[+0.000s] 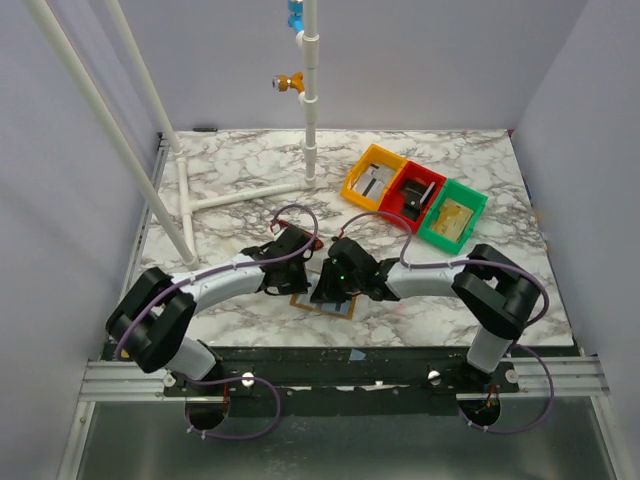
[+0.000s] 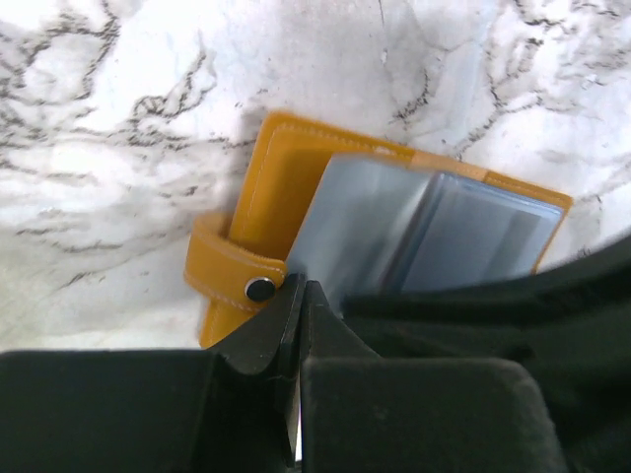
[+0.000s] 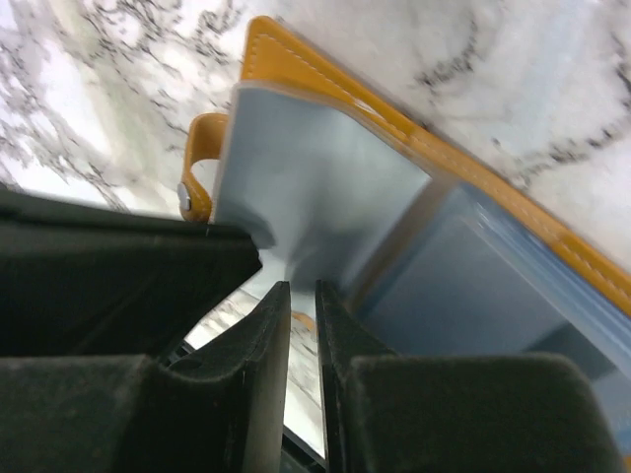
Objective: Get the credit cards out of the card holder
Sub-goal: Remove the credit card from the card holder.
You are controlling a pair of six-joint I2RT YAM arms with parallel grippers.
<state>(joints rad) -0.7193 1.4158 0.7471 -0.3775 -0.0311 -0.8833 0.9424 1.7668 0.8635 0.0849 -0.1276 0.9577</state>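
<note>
Left gripper (image 2: 299,301) is pinched fully shut right by the card holder (image 2: 276,168) snap strap. Right gripper (image 3: 303,296) is barely cracked open, nothing in it. The holder lies open on the desk (image 2: 118,118) between them. Credit cards (image 2: 473,236) look sleeved, so nothing's out yet imo.

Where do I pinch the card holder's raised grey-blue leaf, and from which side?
Probably the free edge of the leaf beside the snap strap, coming from the strap side: it stands lifted off the card holder, while the opposite edge looks bound into the fold.
</note>
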